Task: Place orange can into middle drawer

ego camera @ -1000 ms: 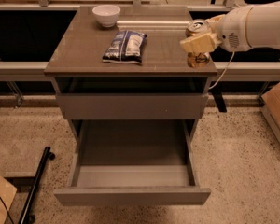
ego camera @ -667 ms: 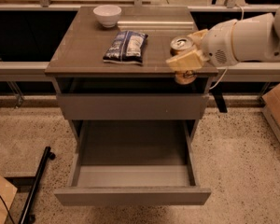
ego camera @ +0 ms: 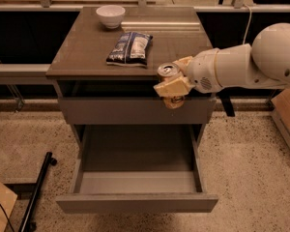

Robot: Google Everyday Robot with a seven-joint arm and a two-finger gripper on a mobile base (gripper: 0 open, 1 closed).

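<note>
My one camera looks from high on the near side, tilted steeply down and facing the far side. It sits close: the brown cabinet surface (ego camera: 87, 47) fills the upper middle, and the open wide shallow grey-brown drawer (ego camera: 135, 203) nearly reaches the bottom edge. My tool (ego camera: 175, 79) shows right of centre, clamped on the small golden-orange metal can (ego camera: 168, 70) at the surface's near edge.

Dim, warm light is cast from above. Glare is seen along the back of the surface (ego camera: 82, 47). The hand (ego camera: 172, 84), clasped on the orange can (ego camera: 167, 71) at the surface's front edge, is brightly lit; the middle drawer (ego camera: 135, 182) is shadowed.
</note>
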